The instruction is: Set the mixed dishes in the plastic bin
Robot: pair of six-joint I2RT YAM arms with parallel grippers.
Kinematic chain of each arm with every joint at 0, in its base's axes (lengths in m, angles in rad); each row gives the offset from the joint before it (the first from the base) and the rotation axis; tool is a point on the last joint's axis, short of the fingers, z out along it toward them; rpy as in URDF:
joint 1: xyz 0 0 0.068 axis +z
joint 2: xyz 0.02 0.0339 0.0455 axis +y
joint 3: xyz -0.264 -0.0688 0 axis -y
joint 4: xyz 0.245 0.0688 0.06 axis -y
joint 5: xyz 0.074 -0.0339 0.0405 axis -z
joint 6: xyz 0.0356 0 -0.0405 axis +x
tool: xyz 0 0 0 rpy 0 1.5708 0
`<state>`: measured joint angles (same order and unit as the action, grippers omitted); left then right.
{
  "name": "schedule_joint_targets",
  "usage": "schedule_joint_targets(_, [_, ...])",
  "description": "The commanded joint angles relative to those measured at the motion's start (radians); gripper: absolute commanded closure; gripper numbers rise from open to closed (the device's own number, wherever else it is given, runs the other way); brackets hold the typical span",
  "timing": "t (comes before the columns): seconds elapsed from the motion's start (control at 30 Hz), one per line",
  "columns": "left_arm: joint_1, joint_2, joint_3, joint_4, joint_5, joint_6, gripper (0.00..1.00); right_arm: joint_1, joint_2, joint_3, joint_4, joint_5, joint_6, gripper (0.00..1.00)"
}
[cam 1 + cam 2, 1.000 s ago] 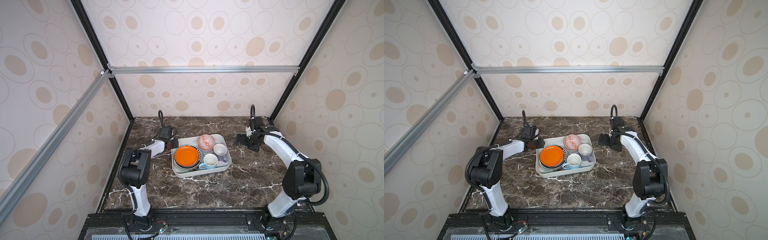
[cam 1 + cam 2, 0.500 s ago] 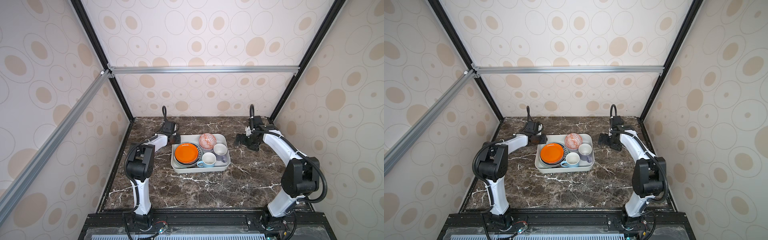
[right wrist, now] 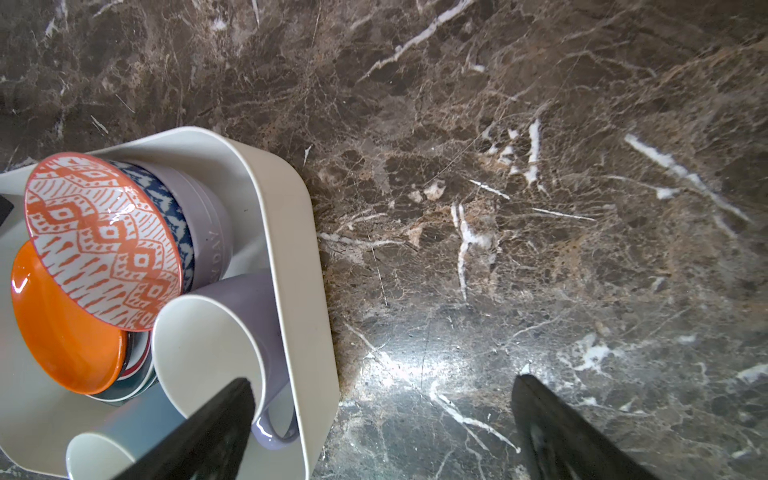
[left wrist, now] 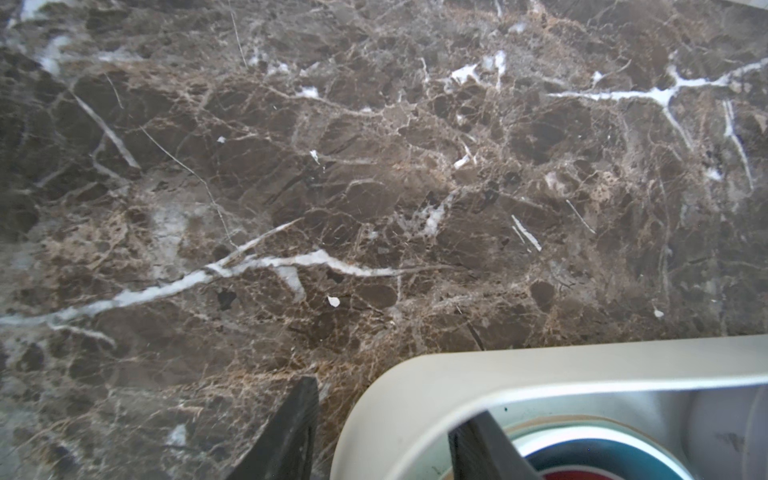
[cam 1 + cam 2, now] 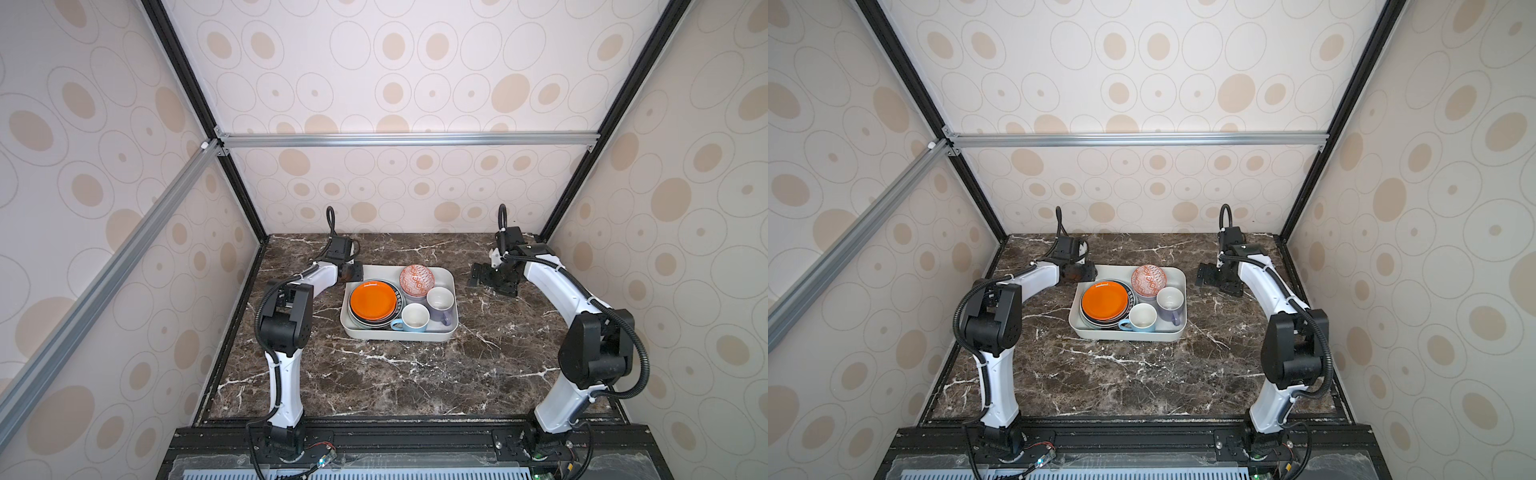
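Two robot arms reach over a dark marbled counter [image 5: 395, 374]. A white plastic bin [image 5: 399, 334] sits between the two grippers, and every dish in sight is inside it.

The left gripper [image 5: 353, 272] is at the bin's far corner. In the left wrist view its jaws stand apart across the bin's wall, one finger outside and one inside. A sliver of counter shows between the outer finger and the wall. Just beside this gripper lies a stack of plates [image 5: 400, 308] topped by an orange plate [image 5: 372, 300].

Farther from it, toward the right gripper [image 5: 478, 276], a red-patterned bowl [image 5: 417, 281] rests nested in a lavender bowl [image 3: 212, 224]. A lavender mug [image 5: 440, 301] and a light blue mug [image 5: 414, 318] stand upright next to them.

The right gripper is over bare counter just beside the bin, clear of its wall. Its jaws are spread wide and empty.
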<state>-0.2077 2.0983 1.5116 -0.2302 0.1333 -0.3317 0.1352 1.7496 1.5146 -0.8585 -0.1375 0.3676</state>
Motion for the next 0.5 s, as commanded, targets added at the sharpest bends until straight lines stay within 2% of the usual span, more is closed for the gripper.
schedule_joint_targets(0.0, [0.01,0.004,0.035,-0.001,-0.011,0.016,0.49,-0.001,0.013,0.032,-0.033,0.012,-0.023,0.0])
schedule_joint_targets(0.1, [0.011,-0.019,0.015,-0.001,-0.011,0.019,0.46,-0.003,0.007,0.036,-0.033,0.015,-0.029,0.0])
schedule_joint_targets(0.2, [0.01,-0.051,-0.009,0.0,-0.014,0.025,0.38,-0.003,-0.003,0.034,-0.031,0.015,-0.036,0.0])
schedule_joint_targets(0.23, [0.011,-0.066,-0.017,0.002,-0.016,0.026,0.34,-0.003,-0.006,0.033,-0.03,0.015,-0.036,0.0])
schedule_joint_targets(0.37, [0.01,-0.143,-0.052,0.016,-0.027,0.036,0.01,-0.003,-0.029,0.029,-0.023,0.019,-0.043,0.0])
schedule_joint_targets(0.47, [0.01,-0.217,-0.082,0.033,-0.06,0.037,0.01,-0.005,-0.048,0.033,-0.011,0.022,-0.055,0.0])
